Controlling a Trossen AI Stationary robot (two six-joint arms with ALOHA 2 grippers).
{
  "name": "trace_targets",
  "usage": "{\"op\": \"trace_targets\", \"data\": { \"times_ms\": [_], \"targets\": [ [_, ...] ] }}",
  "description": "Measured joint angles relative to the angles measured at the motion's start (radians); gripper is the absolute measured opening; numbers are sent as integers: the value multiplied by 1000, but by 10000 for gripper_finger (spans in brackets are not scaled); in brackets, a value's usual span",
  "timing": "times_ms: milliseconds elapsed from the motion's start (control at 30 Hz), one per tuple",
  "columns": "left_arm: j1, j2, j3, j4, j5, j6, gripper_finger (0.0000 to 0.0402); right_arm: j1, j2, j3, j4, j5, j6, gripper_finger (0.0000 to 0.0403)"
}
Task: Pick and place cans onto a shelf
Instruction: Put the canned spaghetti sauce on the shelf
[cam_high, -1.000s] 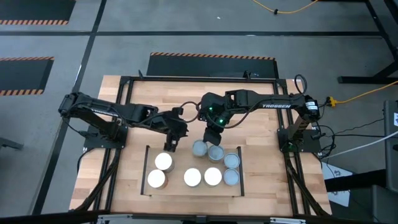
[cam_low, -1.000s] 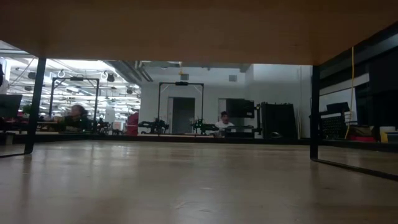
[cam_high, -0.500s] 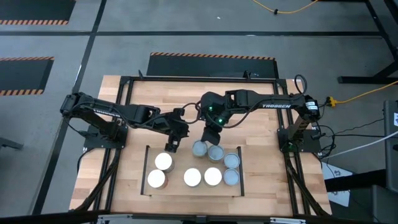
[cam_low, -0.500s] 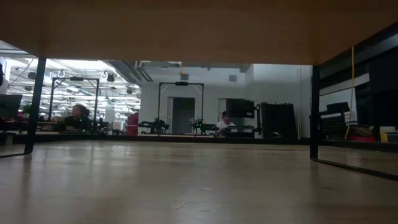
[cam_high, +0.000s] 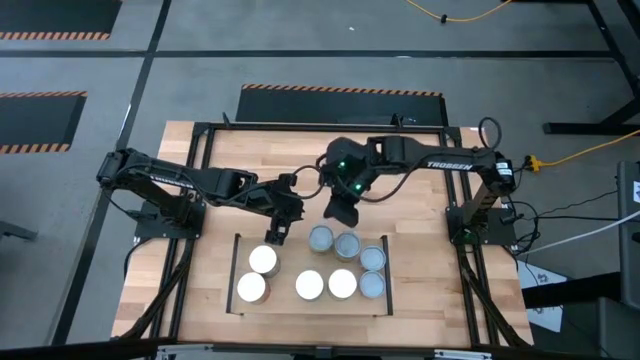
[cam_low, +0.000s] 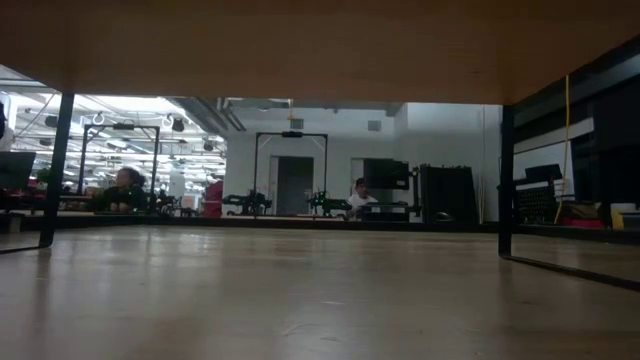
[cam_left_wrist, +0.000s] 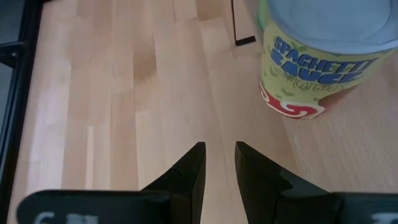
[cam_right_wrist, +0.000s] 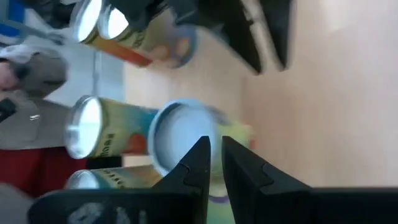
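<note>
Several cans with silvery-white tops stand upright on the shelf, a light-wood panel with thin black rails at the table's near middle. My left gripper hovers just beyond the far-left can, whose green, yellow and red label shows in the left wrist view. Its fingers stand a little apart with only table between them. My right gripper hangs above and beyond the far-middle can. Its fingers are almost together, holding nothing.
A larger black frame surrounds the wooden table. Bare wood lies between the shelf and the far rail. The low view shows no arm or can, only the table surface and people in the room beyond.
My right gripper has drawn up and a little toward the table's far edge, away from the far-middle can, rolling slightly as it went. The cans stand where they were.
</note>
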Motion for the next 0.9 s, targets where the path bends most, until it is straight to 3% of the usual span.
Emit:
{"op": "trace_targets", "data": {
  "times_ms": [167,300,567,767,900],
  "targets": [
    [0,0,0,-2,0,0,80,-6,-1,52,-122,180,-130,45],
    [0,0,0,-7,0,0,80,-5,-1,1,-147,291,-161,45],
    [0,0,0,-8,0,0,80,1,2,-156,-66,270,-155,45],
    [0,0,0,-8,-1,-1,80,3,2,-217,78,112,-155,45],
    [0,0,0,-8,-1,-1,80,3,2,-232,140,68,-155,45]
  ]
}}
